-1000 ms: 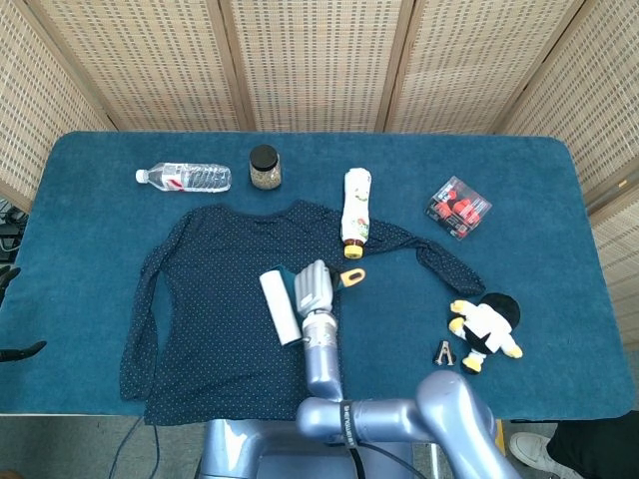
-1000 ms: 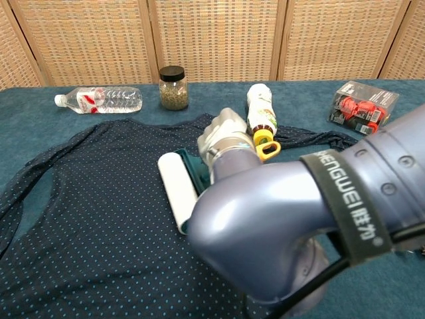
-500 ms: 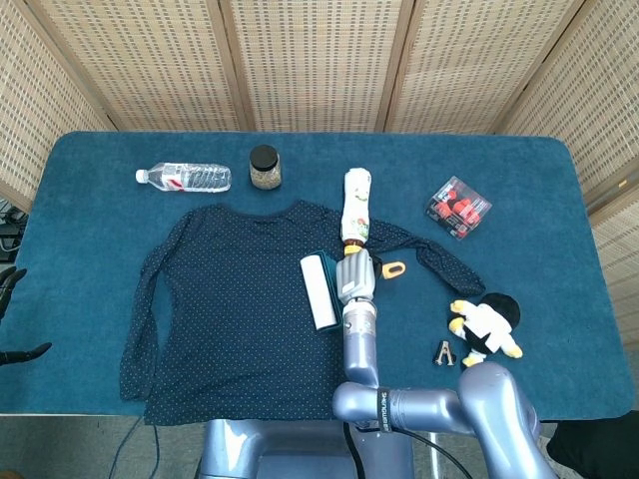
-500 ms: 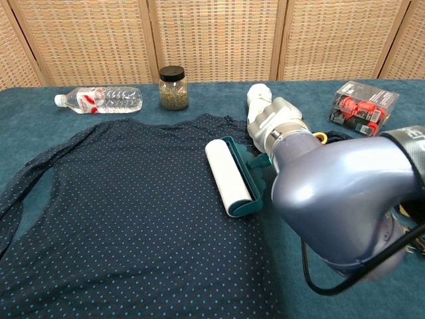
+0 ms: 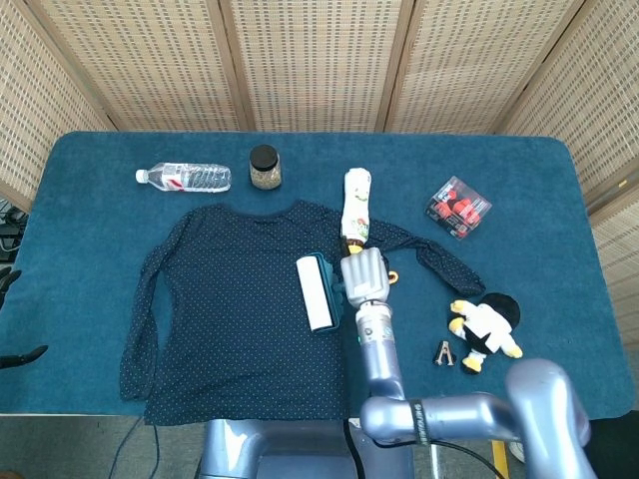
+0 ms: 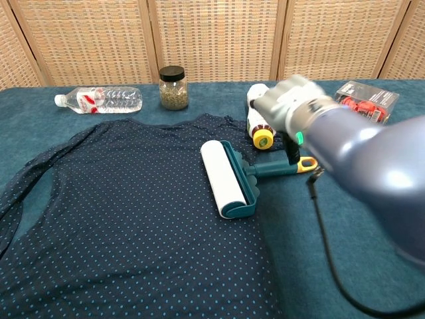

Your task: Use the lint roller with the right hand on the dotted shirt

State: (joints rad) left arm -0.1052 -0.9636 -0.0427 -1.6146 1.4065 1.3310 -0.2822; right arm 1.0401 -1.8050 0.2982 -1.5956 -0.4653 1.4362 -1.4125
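Observation:
The dark blue dotted shirt (image 5: 230, 299) lies spread flat on the blue table. The lint roller (image 5: 316, 292) rests on the shirt's right side. Its white roll (image 6: 224, 174) is on the cloth, and its teal handle (image 6: 273, 168) with a yellow tip points right. My right hand (image 5: 364, 273) hovers just above the handle. In the chest view the right hand (image 6: 289, 106) is blurred and lifted off, and the whole handle shows free. My left hand (image 5: 12, 314) shows only dark fingertips, spread and empty, at the table's left edge.
A water bottle (image 5: 185, 178) lies on its side and a dark-lidded jar (image 5: 264, 168) stands behind the shirt. A white squeeze bottle (image 5: 355, 205) lies by the collar. A red package (image 5: 458, 207), a plush toy (image 5: 486, 326) and a small clipper (image 5: 443, 352) lie to the right.
The right hand rolled the lint roller rightward across the shirt, then let go of the handle and rose above it. The roller now lies still.

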